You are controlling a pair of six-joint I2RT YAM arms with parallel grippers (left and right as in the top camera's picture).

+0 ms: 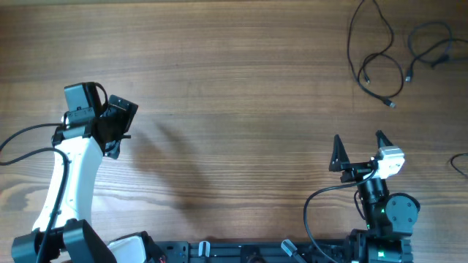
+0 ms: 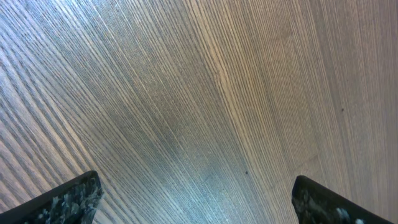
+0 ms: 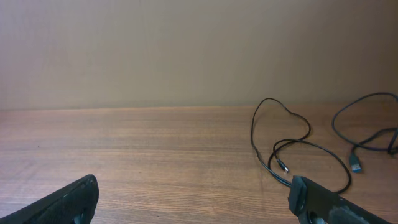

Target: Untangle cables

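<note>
Overhead: cables (image 1: 380, 66) as loose strands at the far right corner of the table (image 1: 219, 73), well apart from both arms. Right gripper (image 1: 360, 150) spread wide, holding nothing. Right wrist view: small plug ends, strands ahead and to the right. Left gripper (image 2: 199, 202) wide apart, holding nothing; spread visible only in left wrist view, above wood grain.

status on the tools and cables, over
Left tool open, empty. Right tool open, empty. Cables loose strands at far right, untouched. Nothing between right tool and them.
</note>
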